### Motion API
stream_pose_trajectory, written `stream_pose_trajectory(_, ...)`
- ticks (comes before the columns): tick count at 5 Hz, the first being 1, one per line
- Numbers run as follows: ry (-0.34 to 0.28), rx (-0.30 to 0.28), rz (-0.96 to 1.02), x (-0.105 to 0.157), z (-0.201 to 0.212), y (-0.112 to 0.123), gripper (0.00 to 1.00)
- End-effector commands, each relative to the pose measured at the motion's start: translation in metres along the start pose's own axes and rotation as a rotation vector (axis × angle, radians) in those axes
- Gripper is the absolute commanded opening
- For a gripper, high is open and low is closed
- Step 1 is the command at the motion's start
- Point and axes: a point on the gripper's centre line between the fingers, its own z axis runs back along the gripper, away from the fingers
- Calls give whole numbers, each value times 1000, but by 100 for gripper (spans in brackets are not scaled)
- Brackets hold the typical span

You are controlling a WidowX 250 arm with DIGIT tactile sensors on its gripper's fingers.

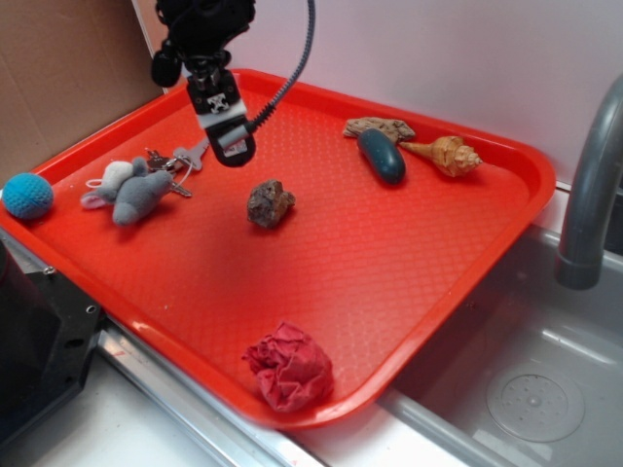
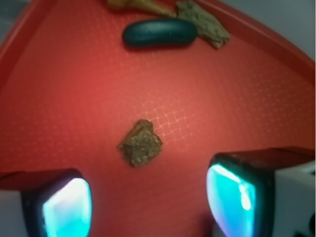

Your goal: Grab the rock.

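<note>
A red tray point(image 1: 467, 253) is set beside a sink point(image 1: 545, 389). On it, the rock point(image 1: 270, 203) lies near the middle; relative to the rock, a pebble point(image 1: 381, 156), driftwood point(image 1: 378, 127) and shell point(image 1: 448, 155) are placed behind-right, a plush point(image 1: 136, 193) with keys point(image 1: 180, 161) left, a blue ball point(image 1: 27, 195) far left, crumpled paper point(image 1: 289, 366) in front.

A kitchen-like test setup is suggested: a grey faucet point(image 1: 590, 199) is seen over a steel sink point(image 1: 531, 389) with a drain, beside which a red plastic tray point(image 1: 467, 282) of assorted small objects is laid. A cardboard panel point(image 1: 58, 78) is propped behind as backdrop.
</note>
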Motion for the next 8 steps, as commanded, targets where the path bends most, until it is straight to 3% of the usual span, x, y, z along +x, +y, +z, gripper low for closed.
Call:
stream_pose_trajectory(1, -22, 7, -11, 7, 6, -13, 100)
stream_pose_trajectory(4, 67, -64, -187, -3, -48, -12, 100)
stream_pose_trajectory(6, 58, -11, -211, 8, -74, -28, 100)
stream_pose_trajectory(7, 50, 11, -223, 4, -74, -41, 0)
stream_pose_trajectory(8, 26, -2, -220, -5, -60, -42, 0)
